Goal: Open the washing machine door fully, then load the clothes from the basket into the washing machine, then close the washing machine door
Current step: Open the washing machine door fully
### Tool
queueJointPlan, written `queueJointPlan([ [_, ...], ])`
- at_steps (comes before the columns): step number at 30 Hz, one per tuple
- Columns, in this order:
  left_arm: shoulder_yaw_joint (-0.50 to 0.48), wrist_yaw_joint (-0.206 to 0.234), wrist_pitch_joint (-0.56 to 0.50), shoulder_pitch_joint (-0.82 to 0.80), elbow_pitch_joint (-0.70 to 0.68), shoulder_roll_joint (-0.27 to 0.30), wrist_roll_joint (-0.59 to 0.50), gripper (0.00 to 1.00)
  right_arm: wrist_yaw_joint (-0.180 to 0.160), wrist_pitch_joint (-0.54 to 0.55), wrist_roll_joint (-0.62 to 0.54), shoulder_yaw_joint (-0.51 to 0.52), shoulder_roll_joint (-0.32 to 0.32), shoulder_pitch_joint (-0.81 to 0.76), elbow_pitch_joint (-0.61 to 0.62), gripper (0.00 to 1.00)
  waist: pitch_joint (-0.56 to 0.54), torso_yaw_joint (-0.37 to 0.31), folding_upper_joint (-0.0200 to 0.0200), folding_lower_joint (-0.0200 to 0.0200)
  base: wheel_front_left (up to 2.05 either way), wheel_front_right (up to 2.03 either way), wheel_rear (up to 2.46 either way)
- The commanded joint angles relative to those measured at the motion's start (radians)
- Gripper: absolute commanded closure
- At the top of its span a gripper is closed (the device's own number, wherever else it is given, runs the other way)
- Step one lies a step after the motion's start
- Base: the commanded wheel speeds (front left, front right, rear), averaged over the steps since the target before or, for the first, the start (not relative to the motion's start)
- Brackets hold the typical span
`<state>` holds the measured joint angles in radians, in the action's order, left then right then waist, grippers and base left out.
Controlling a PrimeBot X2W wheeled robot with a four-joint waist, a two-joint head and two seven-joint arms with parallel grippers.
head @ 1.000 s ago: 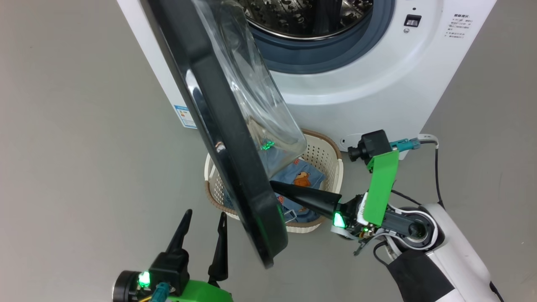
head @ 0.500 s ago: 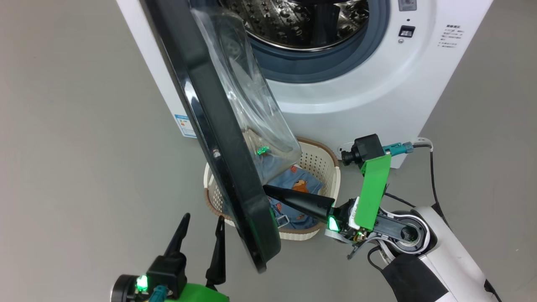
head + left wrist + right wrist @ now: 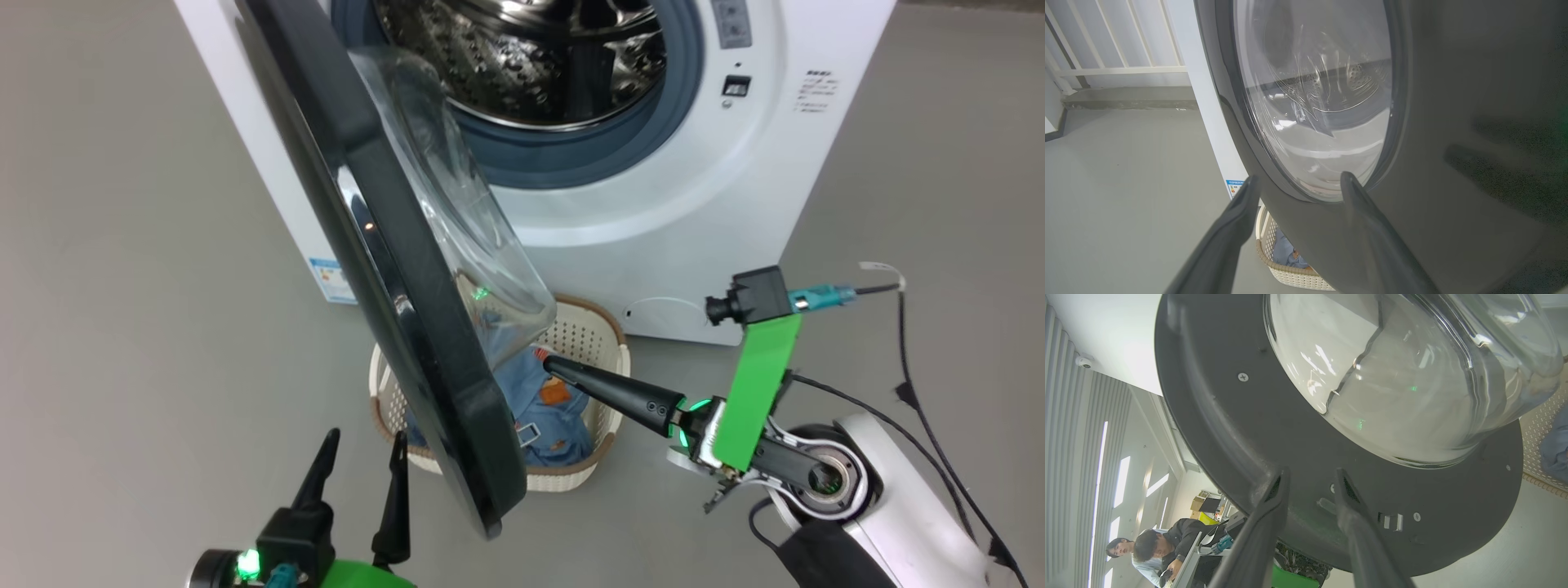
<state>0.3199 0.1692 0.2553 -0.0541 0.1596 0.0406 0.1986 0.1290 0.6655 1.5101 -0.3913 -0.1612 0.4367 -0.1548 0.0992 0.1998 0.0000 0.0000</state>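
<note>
**Views**
- Head view: the door (image 3: pixel 384 269) stands part open and runs edge-on from upper left to bottom centre. The machine (image 3: pixel 653 212) fills the top of the frame, with its steel drum (image 3: pixel 539 49) and grey-blue gasket (image 3: pixel 571 155) exposed.
- The left gripper (image 3: pixel 365 435) sits at lower left, on the outer side of the door and apart from it. Its fingers are spread and hold nothing.
- The right gripper (image 3: pixel 549 361) reaches in from lower right. Its tip lies over the basket (image 3: pixel 584 331), just beside the glass bowl (image 3: pixel 457 229). Contact with the clothes (image 3: pixel 547 408) cannot be told.
- Left wrist view: this adds the door's glossy outer face and window (image 3: pixel 1314 102). The left gripper (image 3: pixel 1299 177) is wide open, with the lower rim of the door between its fingertips in the frame.
- Right wrist view: this adds the door's inner face with its screws and a latch (image 3: pixel 1390 520). The right gripper (image 3: pixel 1311 471) is open with a narrow gap and empty, pointing at the rim below the bowl. Contact with the rim cannot be told.

**Surface and room**
- The floor (image 3: pixel 122 286) is plain grey.
- A white railing (image 3: pixel 1106 41) shows at upper left of the left wrist view.
- Two people (image 3: pixel 1155 551) sit at lower left of the right wrist view, under a white ceiling.
- A blue label (image 3: pixel 331 278) sits on the side of the machine.

**Containers**
- The basket stands on the floor in front of the machine, under the door.
- It holds the light blue clothes with orange prints.
- No clothes show in the visible part of the drum.
</note>
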Motion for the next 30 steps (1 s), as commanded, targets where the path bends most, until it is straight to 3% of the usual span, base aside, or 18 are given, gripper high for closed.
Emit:
queueJointPlan([
  [1,-0.042,-0.007,0.006,-0.004,-0.017,0.01,-0.011,0.0,0.002,-0.025,-0.012,-0.017,-0.002,-0.011,0.042,0.0,-0.02,-0.017,0.0,0.0,0.0,0.0,0.0],
  [8,-0.065,-0.023,0.006,0.013,-0.011,0.01,-0.023,0.0,0.002,-0.146,-0.06,-0.048,-0.073,-0.032,0.107,0.0,-0.044,-0.038,0.0,0.0,0.0,0.0,0.0],
  [20,-0.125,-0.027,0.006,0.031,-0.024,0.01,-0.035,0.0,0.002,-0.595,-0.199,-0.195,-0.331,-0.044,0.225,0.0,-0.059,-0.1,0.0,0.0,0.0,0.0,0.0],
  [26,-0.148,-0.035,0.006,0.044,-0.023,0.01,-0.04,0.0,0.002,-0.837,-0.284,-0.299,-0.466,-0.055,0.207,0.0,-0.076,-0.123,0.0,0.0,0.0,0.0,0.0],
  [30,-0.163,-0.04,0.006,0.054,-0.026,0.01,-0.045,0.0,0.002,-0.917,-0.318,-0.317,-0.518,-0.074,0.173,0.0,-0.085,-0.137,0.0,0.0,0.0,0.0,0.0],
])
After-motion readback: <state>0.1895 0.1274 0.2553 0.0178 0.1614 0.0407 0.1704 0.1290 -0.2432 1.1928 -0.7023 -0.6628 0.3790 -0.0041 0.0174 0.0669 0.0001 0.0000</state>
